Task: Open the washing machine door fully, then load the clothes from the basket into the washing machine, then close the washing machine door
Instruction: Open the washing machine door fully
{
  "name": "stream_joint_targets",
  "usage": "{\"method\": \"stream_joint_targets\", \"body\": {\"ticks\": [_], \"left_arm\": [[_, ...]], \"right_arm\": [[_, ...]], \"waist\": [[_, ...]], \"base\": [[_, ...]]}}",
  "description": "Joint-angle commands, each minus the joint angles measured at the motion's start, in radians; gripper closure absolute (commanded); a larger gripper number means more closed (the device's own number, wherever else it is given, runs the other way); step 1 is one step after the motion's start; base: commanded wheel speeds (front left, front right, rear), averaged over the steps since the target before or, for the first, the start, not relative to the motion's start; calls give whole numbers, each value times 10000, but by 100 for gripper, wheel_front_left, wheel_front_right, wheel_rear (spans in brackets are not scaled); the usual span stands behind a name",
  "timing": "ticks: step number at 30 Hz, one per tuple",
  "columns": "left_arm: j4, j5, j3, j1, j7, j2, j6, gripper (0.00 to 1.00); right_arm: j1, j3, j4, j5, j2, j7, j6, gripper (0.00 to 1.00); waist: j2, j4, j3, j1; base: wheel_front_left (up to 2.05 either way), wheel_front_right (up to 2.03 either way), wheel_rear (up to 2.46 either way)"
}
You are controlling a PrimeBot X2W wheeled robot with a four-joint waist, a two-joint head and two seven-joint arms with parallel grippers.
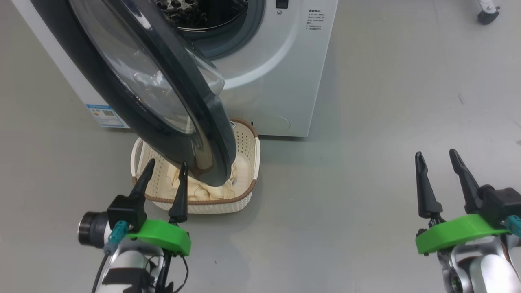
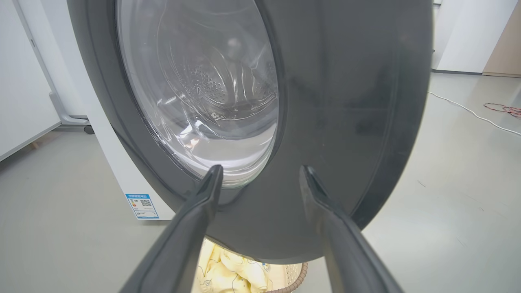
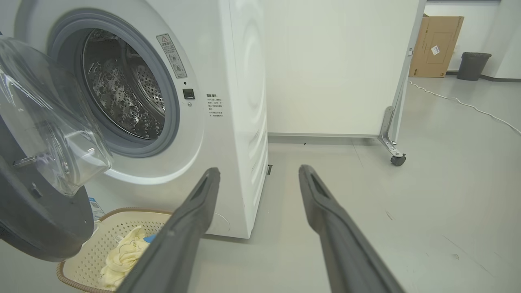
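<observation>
Washing machine door (image 1: 163, 93) partly open, hanging over the basket (image 1: 249, 191) on the floor, straight ahead of the left claw (image 1: 167, 162), black rim just past its tips. Left claw spread wide, empty, much the nearer. Right claw (image 1: 435, 152) also wide and empty, well off to the right. Clothes (image 1: 215, 189) heaped in the basket, close against the washing machine (image 1: 276, 81) front. No cloth seen in the drum (image 3: 122, 89).

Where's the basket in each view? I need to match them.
Head view: basket lower left of centre.
Left wrist view: basket at bottom edge, centre.
Right wrist view: basket in bottom left corner.
Shared landmark: the washing machine door overhanging it.
</observation>
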Motion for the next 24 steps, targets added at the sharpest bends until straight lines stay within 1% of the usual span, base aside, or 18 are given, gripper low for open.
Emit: {"method": "stream_joint_targets", "body": {"ticks": [1, 10, 20, 24], "left_arm": [[-297, -16, 357, -146, -67, 220, 14, 0], [-327, -26, 367, -172, -67, 234, 9, 0], [-399, -44, 405, -152, -67, 256, 60, 0], [-383, -69, 395, -149, -67, 246, 46, 0]], "right_arm": [[-37, 149, -454, -105, -11, 55, 35, 0], [709, 194, -808, -126, -1, 170, 35, 0], [794, 176, -864, -113, 0, 167, 35, 0], [803, 182, -830, -316, 0, 242, 35, 0]], "waist": [[0, -19, -4, 0], [0, -5, 75, 0], [0, -31, 145, 0], [0, -16, 121, 0]], "base": [[0, 0, 0], [0, 0, 0], [0, 0, 0], [0, 0, 0]]}}
